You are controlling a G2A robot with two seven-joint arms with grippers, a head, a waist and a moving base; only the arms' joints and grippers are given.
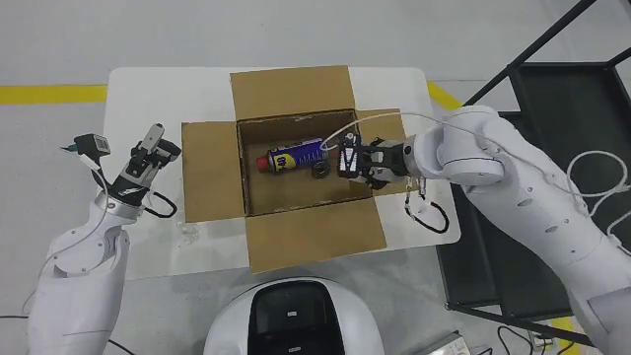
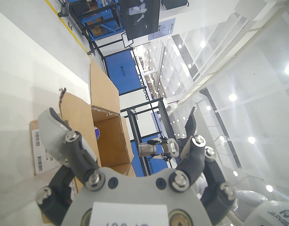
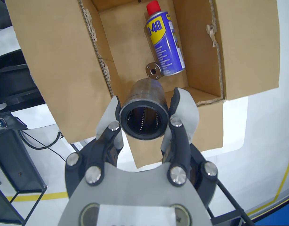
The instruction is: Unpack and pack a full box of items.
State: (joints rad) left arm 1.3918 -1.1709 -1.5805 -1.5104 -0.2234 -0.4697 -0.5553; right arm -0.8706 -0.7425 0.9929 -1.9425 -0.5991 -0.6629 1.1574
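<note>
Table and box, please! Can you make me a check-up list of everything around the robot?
Surface: white table with an open cardboard box on it, flaps spread.
Job's things: spray can lying in the box; small metal ring beside it; metal cylinder held above the box.
Clutter: small grey device near the left gripper; cannot tell what it is.
Grippers: left gripper open, empty, beside the box; right gripper shut on the cylinder.
Cables: black cable looped under the right arm, at the table's edge.
Surroundings: black rack beside the table; yellow floor line.
</note>
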